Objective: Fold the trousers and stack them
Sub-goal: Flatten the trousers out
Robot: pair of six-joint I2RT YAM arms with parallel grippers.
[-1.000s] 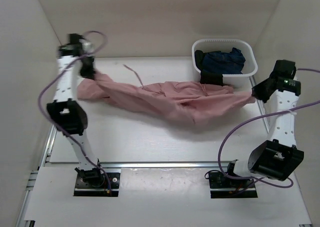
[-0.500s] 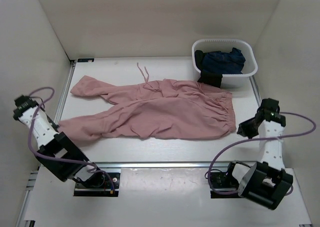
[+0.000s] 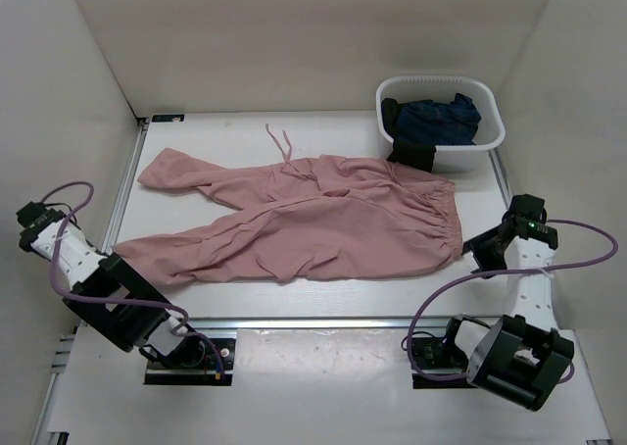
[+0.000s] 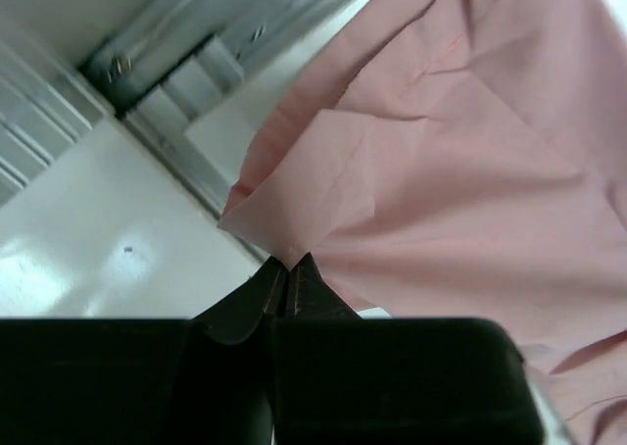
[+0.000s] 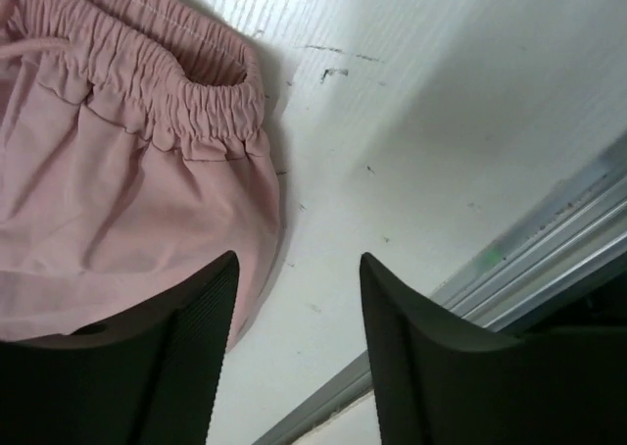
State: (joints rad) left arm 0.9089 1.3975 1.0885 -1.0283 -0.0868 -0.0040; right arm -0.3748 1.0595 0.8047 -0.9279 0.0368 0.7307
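The dusty-pink trousers lie spread flat across the table, waist to the right and both legs running left, with the drawstring trailing toward the back. My left gripper is at the near-left edge, shut on the hem corner of the near leg; its tips pinch the cloth. My right gripper stands open just right of the elastic waistband. A strip of cloth and bare table show between its fingers, and the left finger overlaps the cloth's edge.
A white basket at the back right holds a dark navy garment, and a black cloth hangs at its front onto the trousers' waist. Metal rails run along the near and side edges. Walls close in on both sides.
The trousers were held stretched in the air between both grippers and now lie flat. My right gripper has opened and let the waistband go. The left arm drew the leg hem toward the near-left.
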